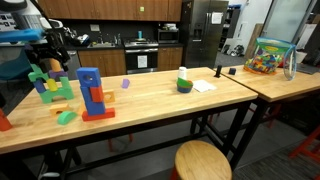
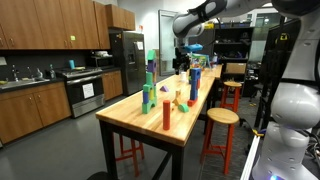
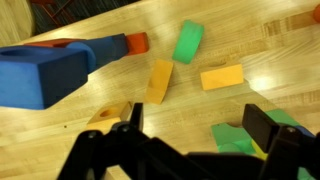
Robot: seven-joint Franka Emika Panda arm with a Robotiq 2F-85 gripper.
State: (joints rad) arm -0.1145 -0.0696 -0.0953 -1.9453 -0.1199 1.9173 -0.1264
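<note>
Your tool [image 3: 195, 116] is spread wide and has hold of nothing: in the wrist view its two dark fingers [image 3: 131, 126] stand well apart, with bare wood of the counter [image 3: 260, 45] showing between them. It hangs over the end of the counter where the blocks lie, as you can see in both exterior views [image 1: 48, 58] [image 2: 183, 58]. The things nearest to it are the tops of the block towers; the green base of one is far below, just inside the finger at the right of the wrist view; that finger does not touch it. A yellow block [image 3: 160, 80] lies slanted beyond the gap between the fingers, and a second yellow block [image 3: 221, 77] sits close beside it, the two apart. Farther on lies a green half-round block. Off toward the other finger a tower of blue blocks stands upright on a red block [image 3: 112, 46], and a plain wooden block [image 3: 108, 115] rests just beside that finger. In an exterior view, that blue tower on a red base [image 1: 92, 95] stands further along the counter.
</note>
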